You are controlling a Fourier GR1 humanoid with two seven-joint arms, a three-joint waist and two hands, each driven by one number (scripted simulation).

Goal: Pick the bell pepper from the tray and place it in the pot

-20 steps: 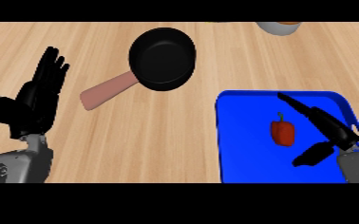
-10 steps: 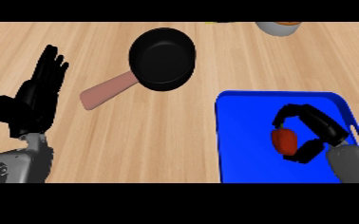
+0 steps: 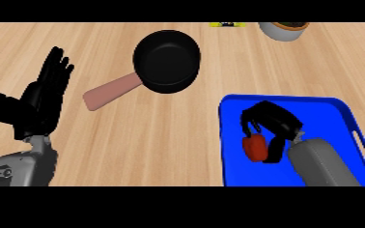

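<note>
Seemingly clasped in the curled fingers of the right hand point(image 3: 274, 121), the bell pepper point(image 3: 254, 148) lies on the tray point(image 3: 236, 170), pot point(image 3: 167, 61) well apart up-left; left hand point(image 3: 43, 99) open

Left hand point(image 3: 44, 96) rests at the left edge, fingers straight up; right hand point(image 3: 274, 118) curls round the bell pepper point(image 3: 254, 147).

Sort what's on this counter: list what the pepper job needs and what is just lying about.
Job: bell pepper, blue tray under it, black pan as the pot, right hand curled round the pepper.
Lying about: grey container at the far edge, small yellow item near it, left hand resting open at the left.
</note>
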